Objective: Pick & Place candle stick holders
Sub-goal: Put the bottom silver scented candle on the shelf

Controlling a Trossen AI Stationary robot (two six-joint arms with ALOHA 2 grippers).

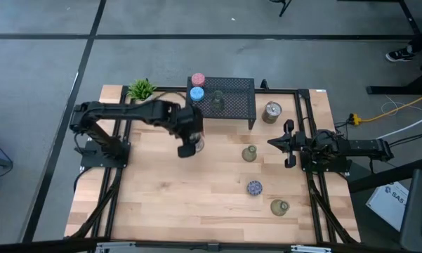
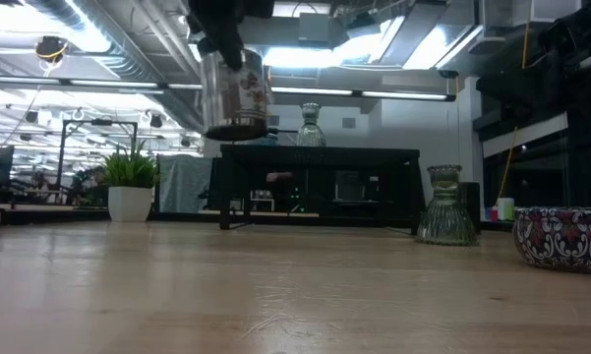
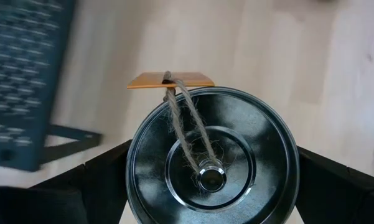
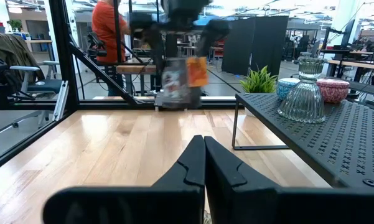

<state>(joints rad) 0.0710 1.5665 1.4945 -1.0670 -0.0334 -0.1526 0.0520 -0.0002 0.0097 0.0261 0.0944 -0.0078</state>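
From above, the left gripper (image 1: 188,146) hung over the table's middle, clamped on a silver holder (image 1: 194,146). On the black rack (image 1: 239,98) sat a pink holder (image 1: 198,80), a blue holder (image 1: 196,94) and a glass holder (image 1: 218,103). The right gripper (image 1: 279,143) waited at the right side, fingers together.

At table height, the silver holder (image 2: 235,94) hung clear of the wood.

The left wrist camera showed the holder's rim (image 3: 211,165) between the fingers (image 3: 336,186).

The right wrist camera showed closed fingers (image 4: 202,168).
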